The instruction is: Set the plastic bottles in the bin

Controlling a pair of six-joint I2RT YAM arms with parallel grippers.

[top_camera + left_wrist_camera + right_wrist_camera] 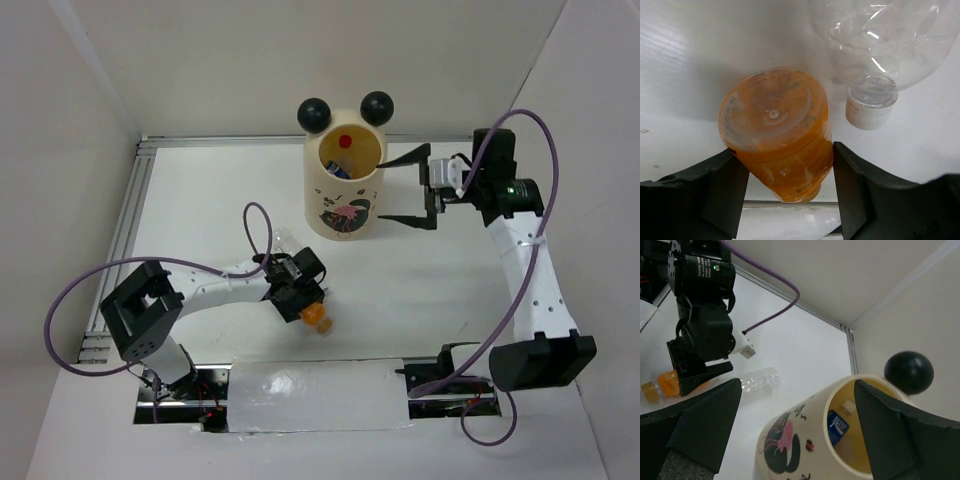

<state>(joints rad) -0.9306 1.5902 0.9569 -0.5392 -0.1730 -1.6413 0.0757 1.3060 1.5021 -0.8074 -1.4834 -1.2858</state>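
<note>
Left gripper [785, 152] clasps the orange bottle [772, 112] across its width, on the bin's [340, 215] near side; right gripper [388, 192] gapes wide beside the bin.

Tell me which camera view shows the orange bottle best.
The left wrist view: the orange bottle fills the middle of the frame, close up, between the jaws of the left gripper. The top external view shows only a small orange piece under that gripper; the right wrist view shows it far off, partly hidden behind the gripper.

A lab rig (white enclosure walls [250, 60], aluminium-railed table [220, 190]).
</note>
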